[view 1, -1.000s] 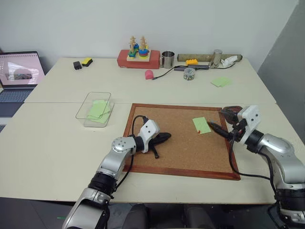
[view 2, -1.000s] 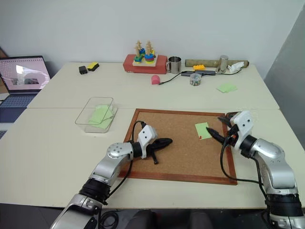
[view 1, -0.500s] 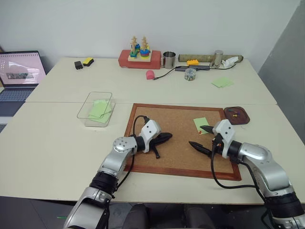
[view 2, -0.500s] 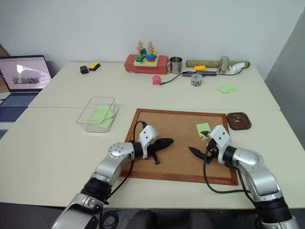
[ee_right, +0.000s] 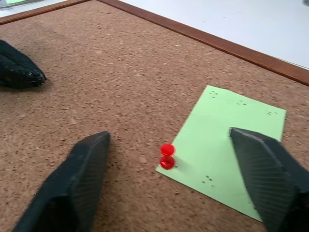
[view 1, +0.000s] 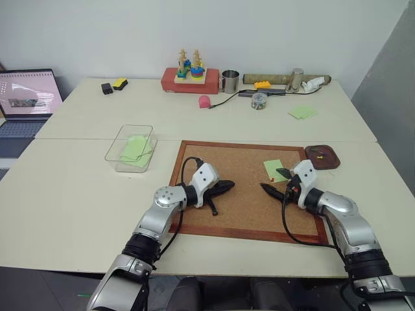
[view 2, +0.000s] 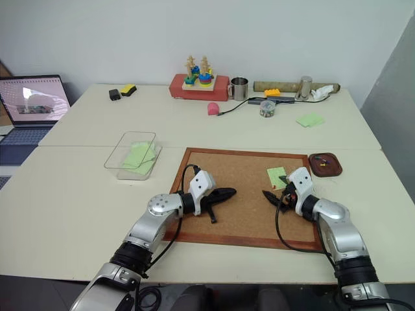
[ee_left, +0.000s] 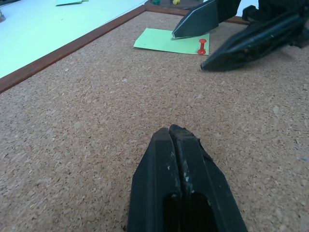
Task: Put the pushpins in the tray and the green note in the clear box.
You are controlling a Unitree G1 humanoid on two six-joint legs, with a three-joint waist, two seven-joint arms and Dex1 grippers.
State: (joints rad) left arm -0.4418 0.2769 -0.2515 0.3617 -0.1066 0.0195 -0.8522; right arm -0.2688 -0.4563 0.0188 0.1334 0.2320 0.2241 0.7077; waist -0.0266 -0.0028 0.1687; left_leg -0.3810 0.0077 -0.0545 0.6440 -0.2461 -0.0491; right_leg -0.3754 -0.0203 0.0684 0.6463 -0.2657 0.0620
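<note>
Pushpin with the red head (ee_right: 167, 156) stands in the near corner of the green note (ee_right: 227, 152) on the corkboard (view 1: 227, 214). Right gripper (ee_right: 169, 188) straddles it with fingers spread, holding nothing; closing off-centre could tip the pin or drag the note. Left gripper (ee_left: 182, 145) rests clenched, empty. Farther back, the tray (view 1: 331, 159) holds a yellow pin (view 1: 320, 155); the clear box (view 1: 120, 149) holds green paper (view 1: 135, 148).

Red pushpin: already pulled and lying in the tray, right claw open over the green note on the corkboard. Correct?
No. The red pushpin is not in the tray; it is on the corner of the green note on the corkboard, as the right wrist view shows. The right claw is open, straddling pin and note.
</note>
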